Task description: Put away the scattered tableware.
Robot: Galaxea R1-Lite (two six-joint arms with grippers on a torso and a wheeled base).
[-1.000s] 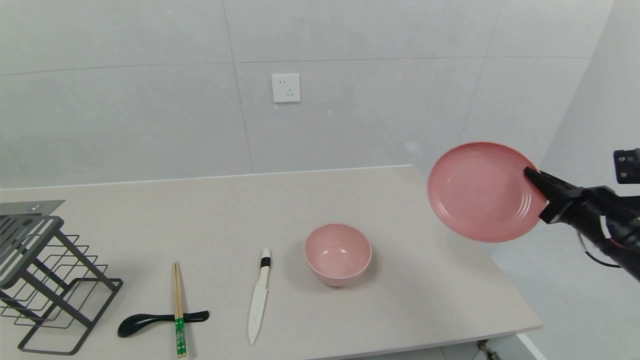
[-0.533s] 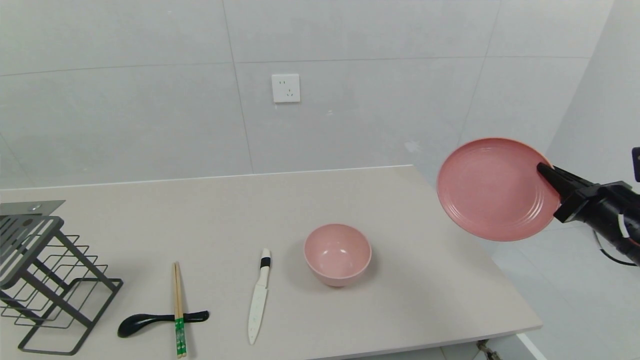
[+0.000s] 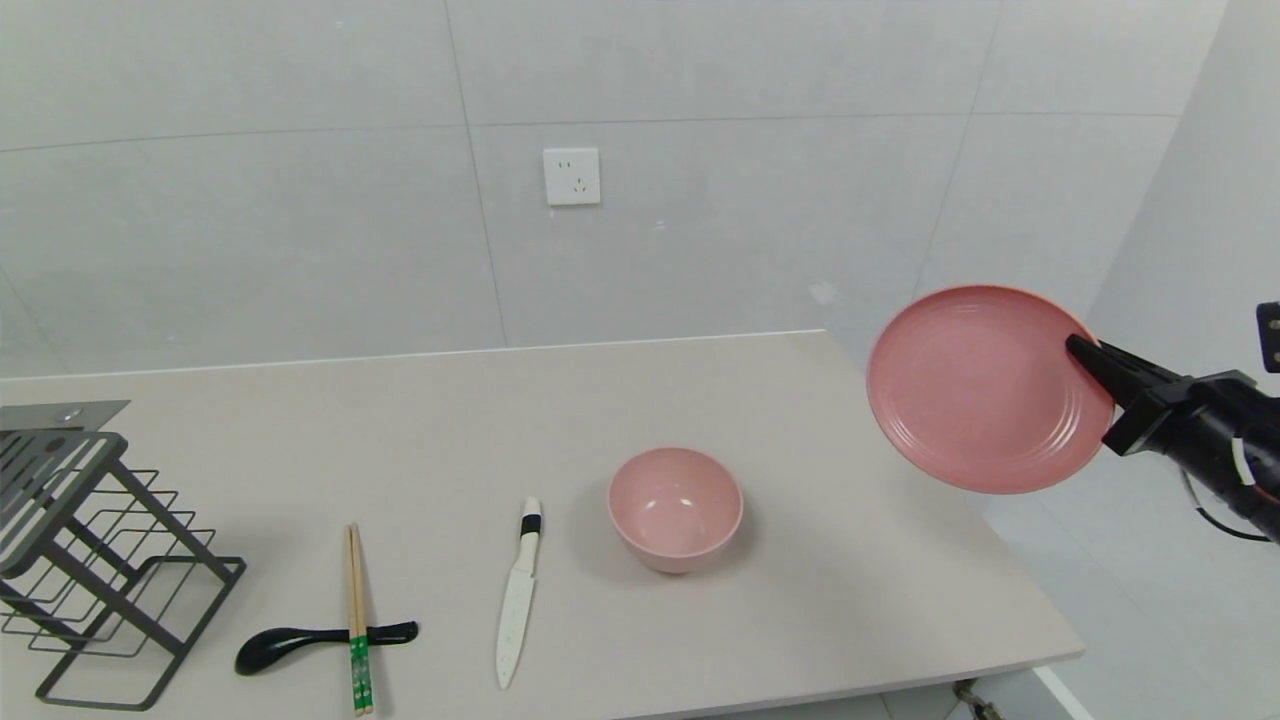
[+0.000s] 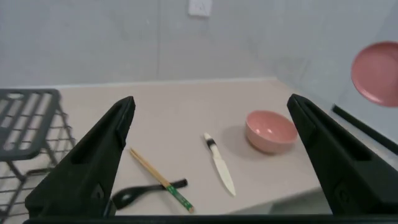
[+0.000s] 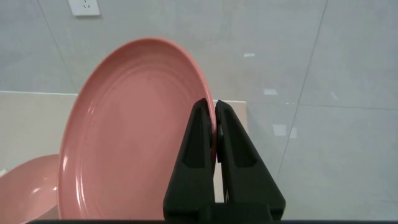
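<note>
The right gripper (image 3: 1085,355) pinched the rim of the pink plate (image 3: 985,388), jaws pressed onto it. The plate hung tilted in the air, past the desk's (image 3: 400,430) right edge and clear of the wall. The left gripper (image 4: 211,102) hovered off the front edge with its jaws spread wide. The desk's back half lay open. Along the front stood the pink bowl (image 3: 676,508) near the middle. Left of it came the white knife (image 3: 519,595), then the chopsticks (image 3: 356,620) lying across the black spoon (image 3: 320,638). The wire rack (image 3: 90,560) stood at the front left corner.
</note>
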